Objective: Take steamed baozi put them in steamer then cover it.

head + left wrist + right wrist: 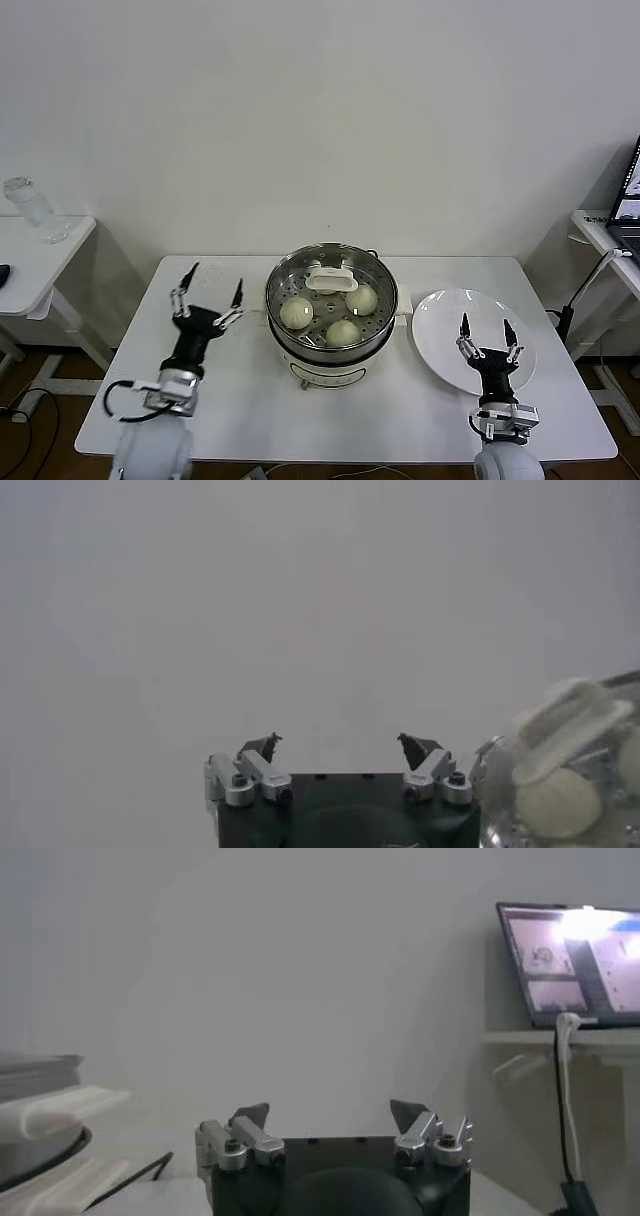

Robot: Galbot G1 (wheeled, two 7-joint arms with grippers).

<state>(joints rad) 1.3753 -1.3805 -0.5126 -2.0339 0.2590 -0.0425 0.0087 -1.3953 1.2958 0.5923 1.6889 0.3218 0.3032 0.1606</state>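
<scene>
The steel steamer [290, 346] stands on its white pot base mid-table. The glass cover [385, 290] with its white handle [331, 277] sits on the steamer. Under the cover three cream-white baozi show [296, 313] [361, 298] [343, 332]; a fourth is hidden behind the handle. My left gripper [212, 280] is open and empty, raised left of the steamer. My right gripper [486, 328] is open and empty, raised over the white plate. The left wrist view shows its open gripper [340, 742] with the cover handle [572, 725] to one side. The right wrist view shows its open gripper [330, 1111].
An empty white plate [440, 315] lies right of the steamer. A side table with a clear jar [28, 210] stands at far left. A laptop [630, 205] sits on a stand at far right, also seen in the right wrist view [570, 963].
</scene>
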